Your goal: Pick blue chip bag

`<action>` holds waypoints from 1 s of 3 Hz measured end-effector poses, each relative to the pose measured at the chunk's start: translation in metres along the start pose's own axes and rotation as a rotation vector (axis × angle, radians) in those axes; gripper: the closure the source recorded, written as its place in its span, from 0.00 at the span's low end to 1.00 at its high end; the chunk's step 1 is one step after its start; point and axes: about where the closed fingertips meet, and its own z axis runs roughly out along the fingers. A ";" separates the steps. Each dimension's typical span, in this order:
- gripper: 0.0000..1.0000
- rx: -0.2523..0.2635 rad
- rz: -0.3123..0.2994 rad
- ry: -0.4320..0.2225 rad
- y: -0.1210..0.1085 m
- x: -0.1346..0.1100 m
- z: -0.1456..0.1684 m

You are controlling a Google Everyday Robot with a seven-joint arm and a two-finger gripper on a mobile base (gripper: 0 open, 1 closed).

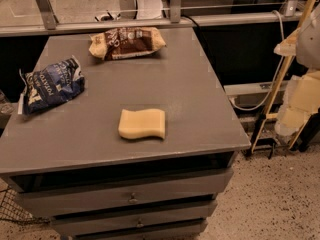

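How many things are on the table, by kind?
Chip bags: 2, the blue bag and the tan bag
Sponge: 1
Total: 3
The gripper hangs right of the table.

The gripper is shown only as a blurred pale shape, cut off by the right edge. The blue chip bag, well apart from it across the table, carries white lettering. The lowest drawer is cut off below.

At the far right edge of view, the end effector, just below the pale arm segment.
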 end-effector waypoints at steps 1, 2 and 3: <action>0.00 0.000 -0.001 -0.001 0.000 -0.001 0.000; 0.00 -0.001 -0.046 -0.087 -0.015 -0.039 0.008; 0.00 0.002 -0.130 -0.236 -0.037 -0.125 0.015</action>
